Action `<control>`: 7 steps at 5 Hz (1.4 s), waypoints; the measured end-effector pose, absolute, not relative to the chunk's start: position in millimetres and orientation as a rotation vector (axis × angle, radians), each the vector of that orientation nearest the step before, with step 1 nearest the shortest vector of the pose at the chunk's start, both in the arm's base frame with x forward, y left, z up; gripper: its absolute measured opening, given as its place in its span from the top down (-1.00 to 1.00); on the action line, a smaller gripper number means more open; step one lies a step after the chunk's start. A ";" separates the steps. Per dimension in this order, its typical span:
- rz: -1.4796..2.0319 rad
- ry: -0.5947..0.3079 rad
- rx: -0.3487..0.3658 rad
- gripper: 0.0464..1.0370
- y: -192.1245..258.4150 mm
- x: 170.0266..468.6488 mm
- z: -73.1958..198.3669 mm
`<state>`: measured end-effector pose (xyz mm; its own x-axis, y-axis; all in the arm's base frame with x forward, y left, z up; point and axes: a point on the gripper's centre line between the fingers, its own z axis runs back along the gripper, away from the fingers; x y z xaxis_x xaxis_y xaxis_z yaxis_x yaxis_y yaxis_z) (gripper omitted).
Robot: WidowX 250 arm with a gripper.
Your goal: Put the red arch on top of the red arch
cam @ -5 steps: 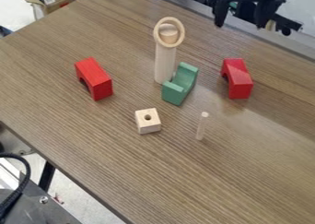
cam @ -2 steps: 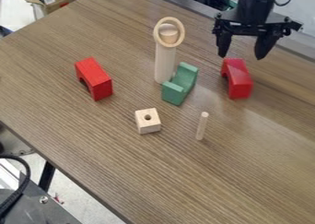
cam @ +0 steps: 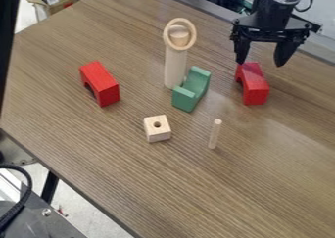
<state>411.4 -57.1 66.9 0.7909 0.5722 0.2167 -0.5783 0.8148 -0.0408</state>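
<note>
Camera view: black two-finger gripper (cam: 260, 64) hangs from the upper right over the far end of the right-hand red arch (cam: 254, 84). Fingers spread wide, nothing gripped; can't tell if a fingertip touches the arch. That arch sits on the wood-grain table (cam: 157, 188), cutout down. Other red arch (cam: 102, 82) also on the table, cutout down, at view left, well apart from the first; not stacked.

Between them: green curved block (cam: 191, 89), hollow side up, just beside the base of an upright wooden cylinder (cam: 175, 68). Wooden ring (cam: 167, 42) at the cylinder's top, tilted, wood showing through its opening. Nearer the camera: wooden cube with a hole on top (cam: 157, 129), thin wooden dowel (cam: 214, 134) to its right, apart. Cardboard box (cam: 37, 9) behind the table, top left
</note>
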 end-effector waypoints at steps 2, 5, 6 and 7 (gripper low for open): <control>0.578 -0.092 -0.087 -0.92 -63.9 417.6 55.3; 0.600 -0.027 -0.039 -0.92 -51.3 405.2 55.2; 0.610 -0.094 -0.016 -0.92 -48.8 397.9 75.7; 0.618 -0.137 -0.008 -0.92 -47.7 394.0 93.2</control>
